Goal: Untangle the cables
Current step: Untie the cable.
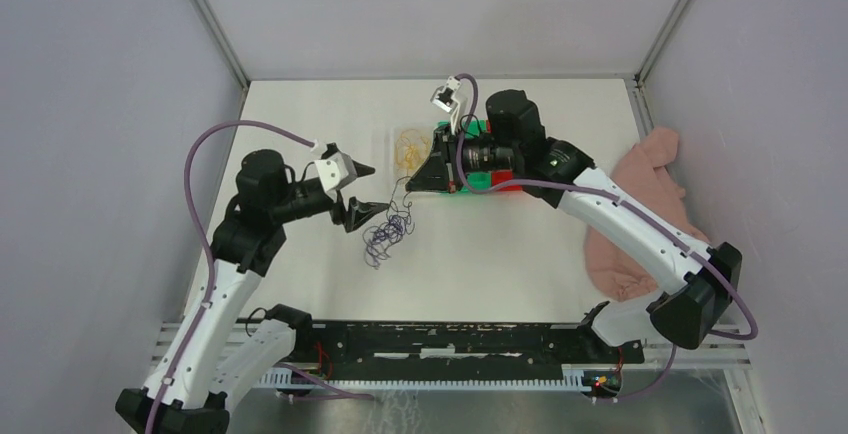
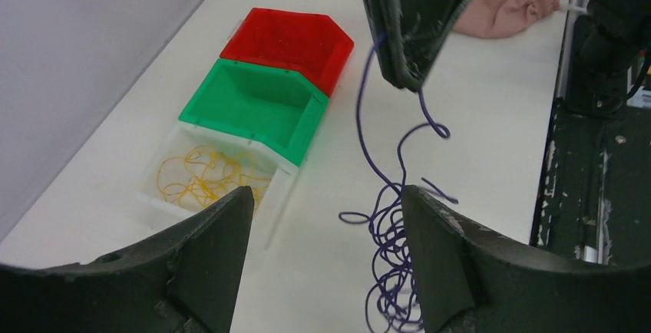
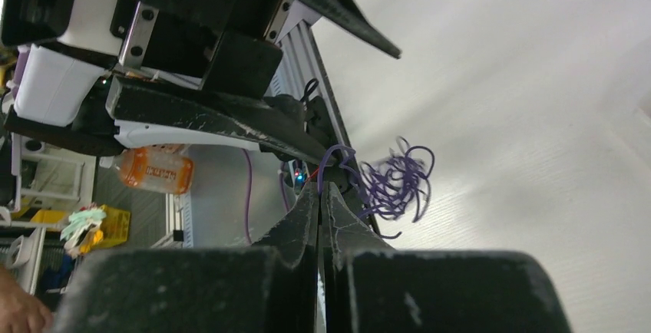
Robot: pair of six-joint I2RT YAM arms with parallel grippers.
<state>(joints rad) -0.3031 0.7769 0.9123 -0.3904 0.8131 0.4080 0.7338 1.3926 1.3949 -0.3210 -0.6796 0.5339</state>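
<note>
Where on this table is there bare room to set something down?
The widest bare tabletop lies between the purple cable and the pink cloth, toward the near edge. A smaller patch sits at the far right corner, behind the right arm. It is crowded mid-table, where the left tool, right tool and bins meet.

Red bin (image 2: 288,41), green bin (image 2: 249,103) and clear bin (image 2: 282,191) sit in a row; pink cloth (image 1: 640,214) lies apart.
</note>
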